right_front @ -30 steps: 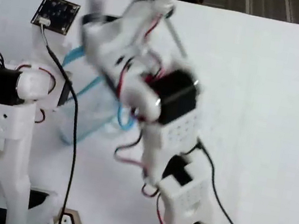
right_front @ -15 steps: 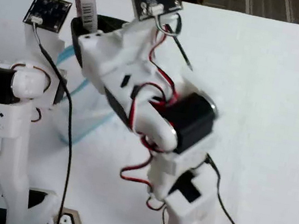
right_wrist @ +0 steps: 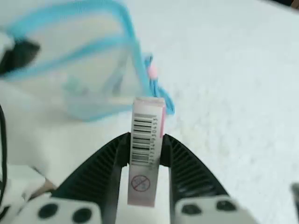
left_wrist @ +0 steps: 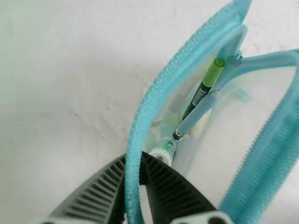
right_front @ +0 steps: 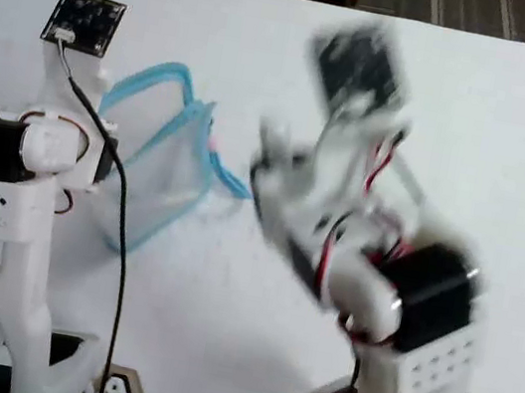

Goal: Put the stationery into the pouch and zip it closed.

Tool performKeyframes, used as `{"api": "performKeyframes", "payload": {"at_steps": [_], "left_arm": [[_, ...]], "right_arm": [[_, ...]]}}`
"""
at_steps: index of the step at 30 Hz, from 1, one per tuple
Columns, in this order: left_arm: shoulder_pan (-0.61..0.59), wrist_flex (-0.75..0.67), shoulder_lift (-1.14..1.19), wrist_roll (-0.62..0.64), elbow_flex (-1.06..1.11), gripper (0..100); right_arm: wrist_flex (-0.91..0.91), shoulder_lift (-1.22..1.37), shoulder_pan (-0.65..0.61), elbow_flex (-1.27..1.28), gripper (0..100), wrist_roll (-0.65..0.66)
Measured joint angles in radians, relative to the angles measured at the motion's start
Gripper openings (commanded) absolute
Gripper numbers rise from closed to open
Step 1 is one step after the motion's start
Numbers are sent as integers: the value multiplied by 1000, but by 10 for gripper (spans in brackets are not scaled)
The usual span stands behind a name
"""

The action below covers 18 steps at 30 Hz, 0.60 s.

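While open, pouch (right_front: 162, 165) between left jaws.

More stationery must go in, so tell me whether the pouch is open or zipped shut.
Open. On the pouch, the blue zipper edges stand wide apart, the left gripper pinches one edge, and pens show inside.

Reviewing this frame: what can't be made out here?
- High view: right arm motion-blurred; what it carries is lost.
- Right wrist view: pouch blurred, contents indistinct; the barcoded pack can't be identified.
- Left wrist view: pens partly behind the zipper rim; count unclear.
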Motion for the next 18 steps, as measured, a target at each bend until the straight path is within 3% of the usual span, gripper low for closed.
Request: {"api": "performKeyframes", "payload": {"at_steps": [3,5,11,18], "left_arm": [[0,0,0,0,0,23],[0,0,0,0,0,23],[18,0,0,0,0,23],[43,-2,0,0,0,23]], "right_arm": [[-130,-175,-8,328,16,18],[-236,-224,-2,413,16,18],[-654,-222,-15,456,16,-2],[-1208,-41,-34,456,16,-66]]}}
